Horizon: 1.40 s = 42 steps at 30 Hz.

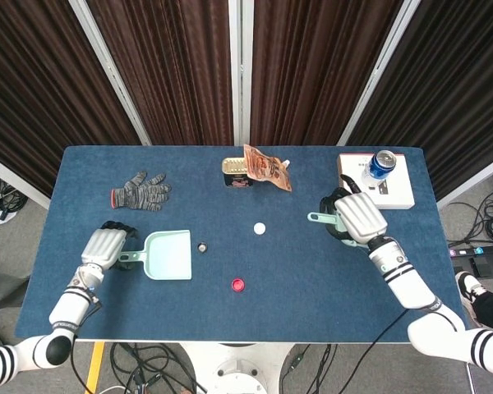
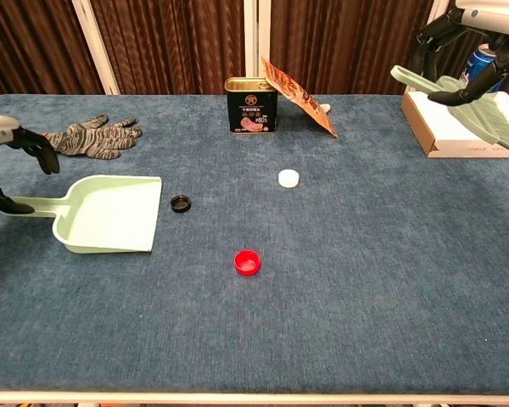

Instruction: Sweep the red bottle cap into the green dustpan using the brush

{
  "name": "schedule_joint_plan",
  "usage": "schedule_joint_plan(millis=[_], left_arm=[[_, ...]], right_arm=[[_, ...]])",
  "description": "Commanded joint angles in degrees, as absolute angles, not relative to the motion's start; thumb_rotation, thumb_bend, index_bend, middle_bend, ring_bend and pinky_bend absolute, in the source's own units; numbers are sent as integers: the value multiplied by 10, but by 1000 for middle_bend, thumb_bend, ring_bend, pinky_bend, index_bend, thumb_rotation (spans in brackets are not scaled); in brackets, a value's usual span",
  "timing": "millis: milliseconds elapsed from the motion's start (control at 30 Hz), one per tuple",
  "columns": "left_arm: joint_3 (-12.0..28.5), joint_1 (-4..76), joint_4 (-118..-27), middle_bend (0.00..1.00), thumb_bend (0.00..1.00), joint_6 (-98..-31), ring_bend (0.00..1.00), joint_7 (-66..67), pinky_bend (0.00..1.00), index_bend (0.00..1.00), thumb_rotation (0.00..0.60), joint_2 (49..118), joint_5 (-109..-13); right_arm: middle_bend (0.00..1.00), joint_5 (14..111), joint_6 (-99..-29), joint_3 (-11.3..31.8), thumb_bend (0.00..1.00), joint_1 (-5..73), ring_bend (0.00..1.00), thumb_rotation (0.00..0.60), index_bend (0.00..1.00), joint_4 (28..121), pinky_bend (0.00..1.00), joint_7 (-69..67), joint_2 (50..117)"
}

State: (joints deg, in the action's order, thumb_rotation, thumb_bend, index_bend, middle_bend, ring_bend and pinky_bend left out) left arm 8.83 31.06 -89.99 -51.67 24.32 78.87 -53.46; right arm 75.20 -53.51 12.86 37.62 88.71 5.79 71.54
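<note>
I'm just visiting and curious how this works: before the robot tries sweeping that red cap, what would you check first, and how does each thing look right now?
1. Brush held by the right hand: ok, lifted off the table.
2. Left hand gripping the dustpan handle: cannot tell; its fingers are at the handle.
3. Red cap lying free on the table: ok.
4. Dustpan mouth facing the cap: ok.
5. Path clear: not ok, a black cap lies by the dustpan mouth.

Red plastic bottle cap (image 1: 238,285) sits mid-table, pale green plastic dustpan (image 1: 169,255) to its left w/ small black cap (image 1: 202,246) between. Small white cap (image 1: 260,228) lies behind red one. Grey knit glove (image 1: 140,191) lies behind dustpan.
</note>
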Motion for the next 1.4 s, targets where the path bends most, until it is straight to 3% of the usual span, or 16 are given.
schedule_joint_plan(millis=[33,500,1000,1200,1400], left_arm=[[73,317,-905,302,188,-538,180,271,139,334,600,802,-514],[55,323,-863,386,241,-575,266,298,202,424,600,852,-499],[47,334,-842,459,348,-556,312,283,231,501,600,852,-512],[43,341,-839,469,348,-552,328,287,231,508,600,843,-529],[39,355,-836,469,348,-538,328,295,231,509,600,836,-543]], right_arm=[[608,753,-534,124,510,377,280,600,702,883,0,54,717],[608,748,-531,111,511,384,280,600,703,868,0,48,731],[613,749,-514,101,512,396,280,600,717,838,0,17,753],[624,804,-484,98,547,433,280,600,733,770,0,-78,799],[633,898,-489,80,579,488,280,600,764,643,35,-215,874]])
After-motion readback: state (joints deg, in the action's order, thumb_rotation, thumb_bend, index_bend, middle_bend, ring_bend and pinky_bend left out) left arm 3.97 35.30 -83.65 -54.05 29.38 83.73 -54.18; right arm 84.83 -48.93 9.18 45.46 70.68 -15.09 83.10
